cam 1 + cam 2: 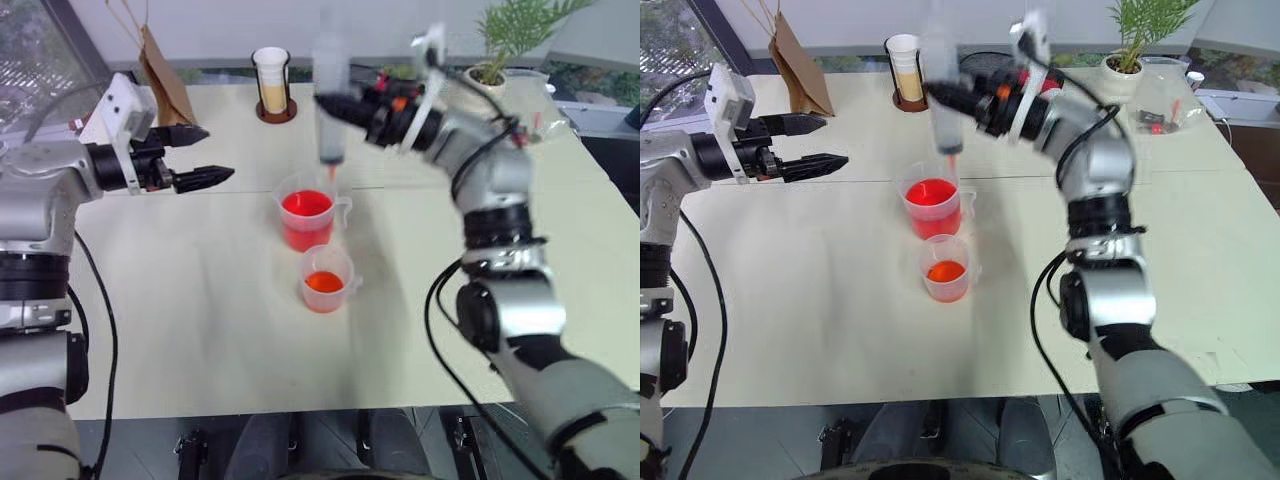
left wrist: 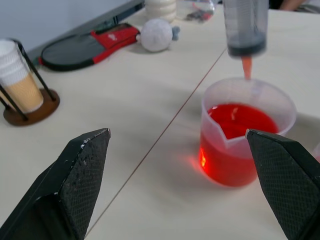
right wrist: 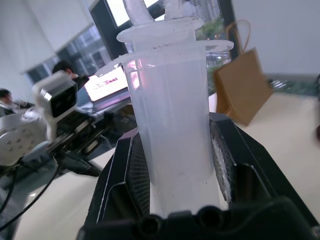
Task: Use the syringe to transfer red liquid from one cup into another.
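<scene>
Right fingers (image 3: 172,165) clamp syringe (image 1: 330,90) barrel, holding it upright, orange tip down over large beaker (image 1: 309,222), likely so it can dip and draw. Left gripper (image 1: 196,156) spread wide, empty, hovering beside beaker. Small beaker (image 1: 325,279) nearest, just before large one, ready to receive. White cup (image 1: 272,80) farthest.
</scene>
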`<action>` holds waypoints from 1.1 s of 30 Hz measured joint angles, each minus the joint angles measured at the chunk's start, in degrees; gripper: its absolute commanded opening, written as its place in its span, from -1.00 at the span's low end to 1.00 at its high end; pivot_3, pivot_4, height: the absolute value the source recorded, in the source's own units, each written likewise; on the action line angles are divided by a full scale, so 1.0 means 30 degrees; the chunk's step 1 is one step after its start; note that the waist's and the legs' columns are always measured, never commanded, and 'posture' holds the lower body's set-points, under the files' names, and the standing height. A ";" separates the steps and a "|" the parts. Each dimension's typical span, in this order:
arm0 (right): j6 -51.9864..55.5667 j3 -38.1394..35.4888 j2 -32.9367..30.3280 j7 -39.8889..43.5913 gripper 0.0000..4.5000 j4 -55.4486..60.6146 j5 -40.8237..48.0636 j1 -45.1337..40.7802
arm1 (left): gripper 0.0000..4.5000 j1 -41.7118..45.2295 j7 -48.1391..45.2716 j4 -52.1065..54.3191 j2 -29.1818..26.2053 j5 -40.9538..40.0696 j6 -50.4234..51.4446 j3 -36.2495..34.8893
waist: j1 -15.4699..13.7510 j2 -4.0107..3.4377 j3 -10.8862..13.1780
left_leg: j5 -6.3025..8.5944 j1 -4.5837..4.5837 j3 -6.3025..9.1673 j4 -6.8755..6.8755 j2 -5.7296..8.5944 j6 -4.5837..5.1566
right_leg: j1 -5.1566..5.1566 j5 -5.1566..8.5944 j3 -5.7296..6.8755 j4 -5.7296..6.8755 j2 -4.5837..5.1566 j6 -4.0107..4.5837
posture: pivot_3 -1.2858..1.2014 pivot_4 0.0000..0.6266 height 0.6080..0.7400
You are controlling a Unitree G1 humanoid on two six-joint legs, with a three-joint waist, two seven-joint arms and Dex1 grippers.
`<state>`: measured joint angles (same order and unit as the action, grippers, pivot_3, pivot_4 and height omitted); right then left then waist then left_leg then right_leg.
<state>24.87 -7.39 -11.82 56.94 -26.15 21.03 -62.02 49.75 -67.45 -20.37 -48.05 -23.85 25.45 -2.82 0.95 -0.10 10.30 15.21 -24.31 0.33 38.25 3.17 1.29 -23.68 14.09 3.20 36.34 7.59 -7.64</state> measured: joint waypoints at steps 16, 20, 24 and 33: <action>-0.4363 0.2040 0.1436 -0.0163 -0.40 -0.0931 -0.0378 0.1739 | 1.00 0.3927 0.0678 -0.1034 0.3839 0.0532 -0.1608 0.0156 | 0.0221 -0.0007 0.0002 | -0.0024 0.0015 0.0008 -0.0003 0.0002 -0.0034 | 0.0013 0.0000 0.0003 -0.0004 -0.0027 0.0000 | 0.03 -0.52 1.00; -0.4516 0.1870 0.1410 -0.0510 -0.40 -0.1327 -0.0390 0.1766 | 1.00 0.4880 0.0373 -0.3036 0.4414 0.1252 -0.2953 0.0541 | 0.0415 -0.0005 0.0003 | -0.0024 0.0014 0.0009 -0.0003 0.0004 -0.0035 | 0.0015 0.0000 0.0003 -0.0005 -0.0023 0.0000 | 0.03 -0.52 1.00; -0.4531 0.1852 0.1446 -0.0645 -0.40 -0.1318 -0.0379 0.1775 | 1.00 0.5393 -0.0376 -0.3864 0.4387 0.1568 -0.3302 0.0648 | 0.0613 -0.0005 0.0003 | -0.0024 0.0014 0.0005 -0.0017 0.0002 -0.0035 | 0.0005 0.0000 0.0003 -0.0005 -0.0025 0.0000 | 0.03 -0.52 1.00; -0.4494 0.1940 0.1544 -0.1081 -0.40 -0.1573 -0.0370 0.1914 | 1.00 0.5186 -0.2021 -0.3424 0.2611 0.1541 -0.2285 0.0544 | 0.0836 -0.0007 0.0004 | -0.0024 0.0014 0.0020 -0.0012 -0.0011 -0.0034 | 0.0011 0.0001 0.0000 -0.0001 -0.0016 0.0000 | 0.03 -0.52 1.00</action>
<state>11.38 -1.57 -7.19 53.69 -30.87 19.92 -56.28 65.31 -73.51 -30.64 -40.22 -19.23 18.60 -1.19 3.46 -0.12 10.31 15.14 -24.27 0.39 38.21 3.13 1.19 -23.65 14.10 3.20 36.34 7.54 -7.63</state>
